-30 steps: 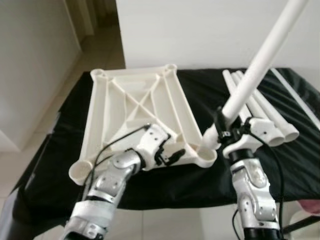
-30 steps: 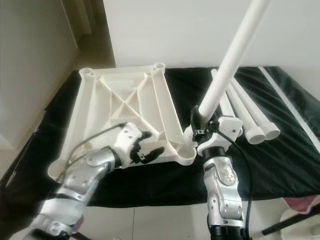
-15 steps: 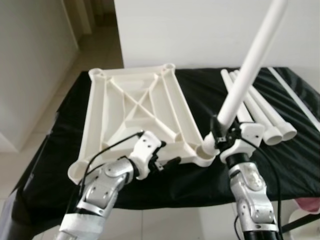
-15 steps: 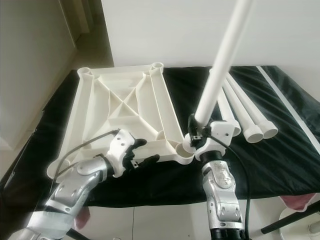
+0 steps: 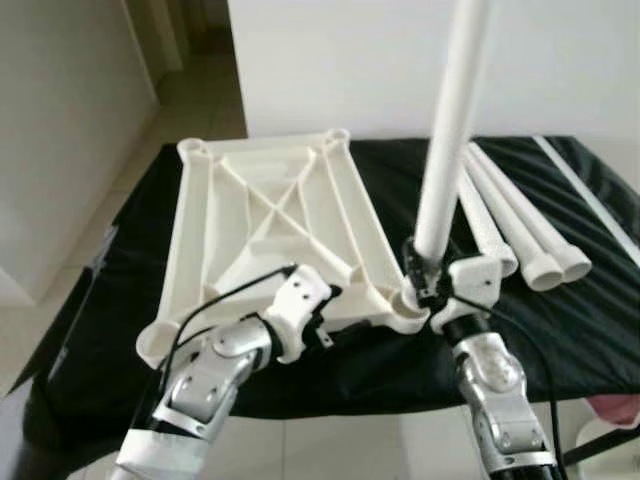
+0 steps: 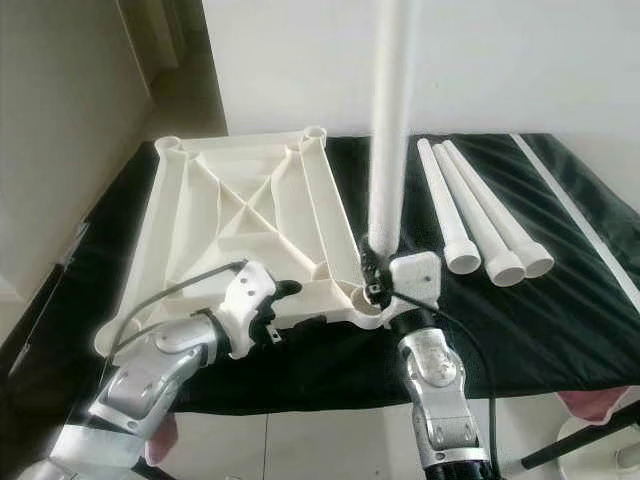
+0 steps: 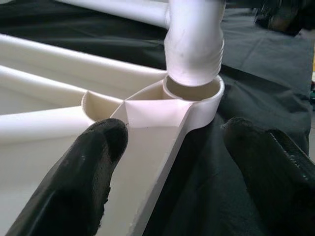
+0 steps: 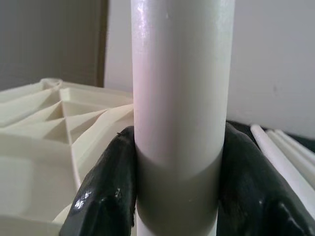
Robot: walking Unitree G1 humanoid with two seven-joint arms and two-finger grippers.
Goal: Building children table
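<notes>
The cream tabletop (image 5: 270, 225) lies underside up on the black-covered table. My right gripper (image 5: 425, 275) is shut on a white table leg (image 5: 450, 120) and holds it nearly upright. The leg's threaded lower end (image 7: 194, 44) sits just at the mouth of the near right corner socket (image 7: 194, 98). In the right wrist view both black fingers (image 8: 106, 191) press against the leg (image 8: 179, 98). My left gripper (image 7: 172, 132) is open at the tabletop's near edge. One of its fingers (image 7: 93, 167) is over the rim, the other over the cloth.
Three spare white legs (image 5: 520, 220) lie side by side on the black cloth (image 5: 590, 300) at the right. A flat white stripe runs along the cloth past them. A white wall stands behind the table, and tiled floor (image 5: 60, 280) runs along its left.
The leg in my right gripper has swung from leaning right to nearly upright, its lower end now at the corner socket. My left gripper has stayed at the near edge.
</notes>
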